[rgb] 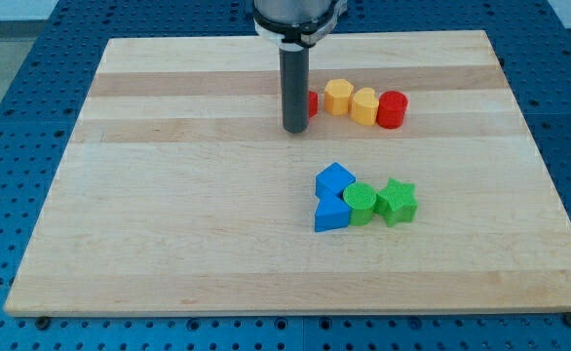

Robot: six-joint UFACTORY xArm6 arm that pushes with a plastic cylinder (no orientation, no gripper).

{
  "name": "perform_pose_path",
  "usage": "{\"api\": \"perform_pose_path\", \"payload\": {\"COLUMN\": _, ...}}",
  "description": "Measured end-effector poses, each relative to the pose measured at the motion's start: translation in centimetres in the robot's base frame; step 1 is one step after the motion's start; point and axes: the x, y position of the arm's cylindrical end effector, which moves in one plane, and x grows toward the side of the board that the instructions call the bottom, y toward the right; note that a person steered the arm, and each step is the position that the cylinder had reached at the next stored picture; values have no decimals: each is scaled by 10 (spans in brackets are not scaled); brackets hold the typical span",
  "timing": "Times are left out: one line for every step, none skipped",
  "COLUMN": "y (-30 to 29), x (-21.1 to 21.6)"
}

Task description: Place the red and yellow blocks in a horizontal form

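My tip (pixel 295 129) rests on the wooden board just left of a row of blocks near the view's top centre. A small red block (pixel 312 102) is partly hidden behind the rod and seems to touch it. To its right stand a yellow hexagonal block (pixel 338 97), a yellow heart-shaped block (pixel 364 106) and a red cylinder (pixel 392 109). The two yellow blocks and the cylinder touch one another, and the row slopes slightly down to the right.
Lower right of centre lies a cluster: a blue block (pixel 334 180), a blue triangular block (pixel 331 214), a green cylinder (pixel 361 203) and a green star (pixel 398 201). The wooden board (pixel 169 195) lies on a blue perforated table.
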Motion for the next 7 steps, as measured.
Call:
{"api": "perform_pose_path", "payload": {"y": 0, "x": 0}}
{"api": "perform_pose_path", "payload": {"y": 0, "x": -3}}
{"api": "perform_pose_path", "payload": {"y": 0, "x": -12}}
{"api": "perform_pose_path", "payload": {"y": 0, "x": -12}}
{"api": "perform_pose_path", "payload": {"y": 26, "x": 4}}
{"api": "perform_pose_path", "payload": {"y": 64, "x": 25}}
{"api": "perform_pose_path", "payload": {"y": 69, "x": 24}}
